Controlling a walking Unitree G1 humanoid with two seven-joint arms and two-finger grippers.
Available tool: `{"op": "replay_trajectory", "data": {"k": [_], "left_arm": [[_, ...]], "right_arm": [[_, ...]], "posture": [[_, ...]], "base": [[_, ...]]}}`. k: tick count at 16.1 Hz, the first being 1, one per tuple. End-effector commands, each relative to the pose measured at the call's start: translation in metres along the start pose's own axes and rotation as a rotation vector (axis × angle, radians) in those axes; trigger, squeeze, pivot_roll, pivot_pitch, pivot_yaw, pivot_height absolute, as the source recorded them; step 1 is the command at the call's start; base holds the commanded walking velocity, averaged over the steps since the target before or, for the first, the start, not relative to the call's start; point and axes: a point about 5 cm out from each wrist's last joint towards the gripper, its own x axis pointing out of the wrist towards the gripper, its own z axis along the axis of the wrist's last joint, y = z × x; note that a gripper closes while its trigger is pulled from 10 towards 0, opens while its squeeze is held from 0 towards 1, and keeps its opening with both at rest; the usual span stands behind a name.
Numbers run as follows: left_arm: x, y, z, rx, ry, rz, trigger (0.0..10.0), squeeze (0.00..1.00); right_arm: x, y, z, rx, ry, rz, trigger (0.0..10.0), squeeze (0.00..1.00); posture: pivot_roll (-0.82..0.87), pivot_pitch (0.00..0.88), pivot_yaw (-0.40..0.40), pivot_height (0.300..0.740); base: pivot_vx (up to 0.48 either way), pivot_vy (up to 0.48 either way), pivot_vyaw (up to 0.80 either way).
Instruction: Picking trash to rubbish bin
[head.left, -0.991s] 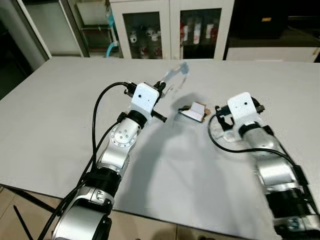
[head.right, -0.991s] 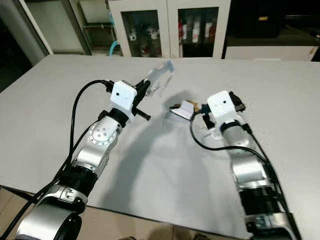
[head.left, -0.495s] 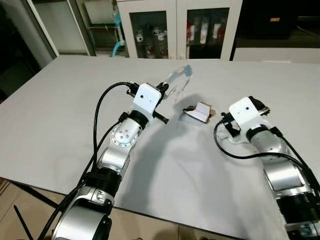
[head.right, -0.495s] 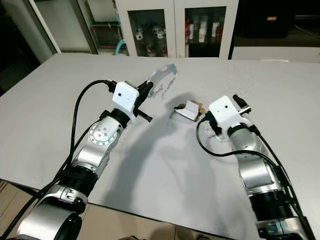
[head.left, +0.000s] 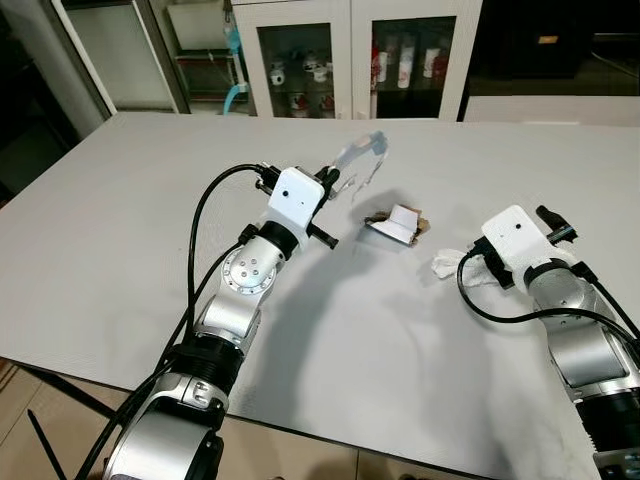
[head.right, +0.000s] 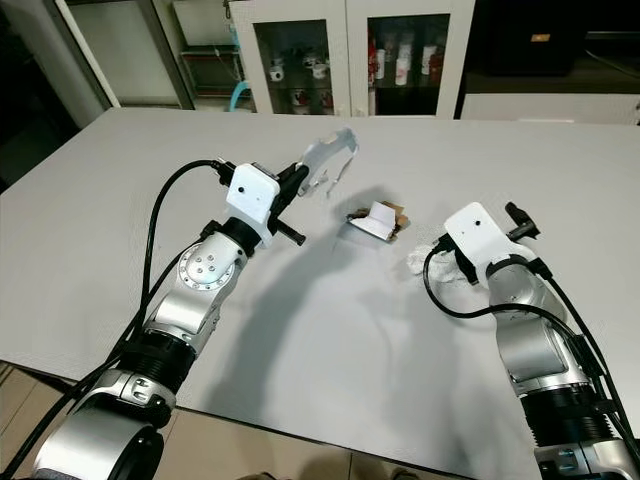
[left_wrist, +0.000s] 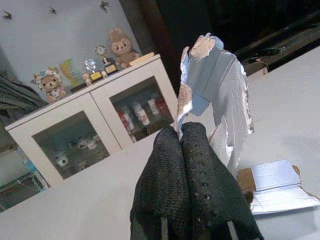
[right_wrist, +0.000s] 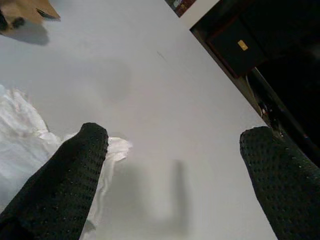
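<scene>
My left gripper (left_wrist: 187, 137) is shut on a crinkled silver and blue wrapper (head.left: 360, 158), held up above the middle of the white table (head.left: 120, 200). A small folded white and brown card scrap (head.left: 398, 222) lies on the table just right of it. A crumpled white tissue (head.left: 447, 262) lies further right. My right gripper (right_wrist: 175, 160) is open low over the table at the tissue's right side. One of its fingers (right_wrist: 75, 175) rests against the tissue's edge, and the other finger (right_wrist: 280, 170) stands wide apart over bare table.
White cabinets with glass doors (head.left: 350, 60) stand behind the table's far edge. A dark doorway (head.left: 30, 90) is at the left. The table's front edge (head.left: 300, 430) runs close below my arms, with bare tabletop on the left.
My right arm has drawn back to the right, uncovering the white tissue that it hid before. The left gripper still holds the wrapper in about the same place.
</scene>
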Motion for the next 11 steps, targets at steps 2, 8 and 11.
{"op": "replay_trajectory", "data": {"k": [2, 8, 11], "left_arm": [[-0.002, 0.003, 0.000, 0.009, 0.008, -0.006, 10.0, 0.00], [-0.001, 0.001, 0.000, 0.006, 0.007, -0.007, 10.0, 0.00], [-0.001, 0.000, 0.000, 0.004, 0.010, -0.008, 10.0, 0.00]], "right_arm": [[-0.002, -0.003, 0.001, -0.047, 0.014, -0.019, 10.0, 0.00], [-0.003, -0.004, 0.013, 0.127, -0.073, -0.003, 10.0, 0.00], [-0.001, -0.012, 0.024, 0.569, -0.092, -0.025, 10.0, 0.00]], "posture": [[-0.01, 0.028, 0.134, 0.740], [-0.02, 0.031, 0.130, 0.740], [-0.02, 0.034, 0.130, 0.740]], "base": [[0.000, 0.000, 0.00], [0.000, 0.000, 0.00], [0.000, 0.000, 0.00]]}}
